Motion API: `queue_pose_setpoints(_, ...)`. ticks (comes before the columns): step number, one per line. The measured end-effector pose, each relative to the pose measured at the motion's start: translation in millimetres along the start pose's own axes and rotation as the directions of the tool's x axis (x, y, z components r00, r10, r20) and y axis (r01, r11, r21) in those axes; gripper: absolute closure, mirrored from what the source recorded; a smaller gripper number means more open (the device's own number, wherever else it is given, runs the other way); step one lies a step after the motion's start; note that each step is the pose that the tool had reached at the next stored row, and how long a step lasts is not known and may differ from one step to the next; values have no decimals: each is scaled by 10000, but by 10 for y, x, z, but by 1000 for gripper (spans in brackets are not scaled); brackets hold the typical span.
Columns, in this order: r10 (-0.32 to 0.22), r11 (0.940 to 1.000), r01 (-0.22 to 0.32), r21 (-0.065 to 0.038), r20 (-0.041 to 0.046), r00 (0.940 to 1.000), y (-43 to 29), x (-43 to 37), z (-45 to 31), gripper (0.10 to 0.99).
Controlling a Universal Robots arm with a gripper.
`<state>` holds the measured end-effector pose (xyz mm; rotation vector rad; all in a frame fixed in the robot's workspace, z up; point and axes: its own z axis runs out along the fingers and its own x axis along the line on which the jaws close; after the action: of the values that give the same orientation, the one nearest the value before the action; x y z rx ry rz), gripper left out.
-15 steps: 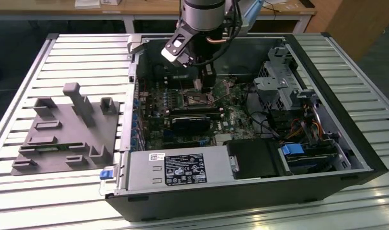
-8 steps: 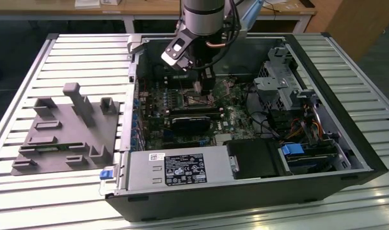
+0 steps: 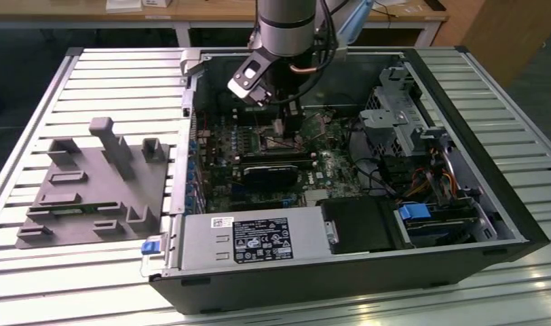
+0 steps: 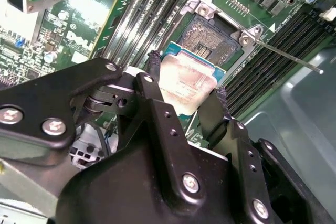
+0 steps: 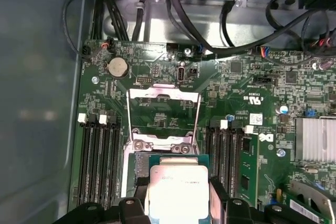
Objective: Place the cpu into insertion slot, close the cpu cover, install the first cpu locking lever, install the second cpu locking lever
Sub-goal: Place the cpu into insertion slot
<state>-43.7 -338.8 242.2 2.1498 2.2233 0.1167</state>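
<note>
My gripper (image 4: 186, 85) is shut on the cpu (image 4: 184, 76), a pale silvery-tan square chip on a green carrier board, with a black finger (image 4: 152, 74) on each of two opposite edges. The chip hangs just over one edge of the insertion slot (image 4: 210, 38), whose dark contact field lies bare. In the first wrist view the cpu (image 5: 178, 184) sits between the fingers, and beyond it the cpu cover (image 5: 164, 94) is flipped open flat on the board. A thin silvery locking lever (image 4: 286, 57) sticks out sideways from the socket. The exterior view has the gripper (image 3: 280, 128) low inside the case above the socket (image 3: 264, 140).
Long black memory slots (image 5: 97, 156) flank the socket on both sides. Black cables (image 5: 220, 30) and a drive cage (image 3: 397, 115) crowd one end of the case. A grey power-supply box (image 3: 248, 238) fills the near corner. A grey fixture (image 3: 99, 183) lies on the table at the exterior view's left.
</note>
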Motion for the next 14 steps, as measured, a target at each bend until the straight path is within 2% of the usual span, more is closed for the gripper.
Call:
queue_pose_setpoints(4,0,10000,0,-1,-3,10000,-12,29,44,549)
queue_pose_setpoints(8,-1,10000,1,0,13,10000,-54,60,87,549)
queue_pose_setpoints(14,53,10000,-53,0,20,10000,-74,61,169,549)
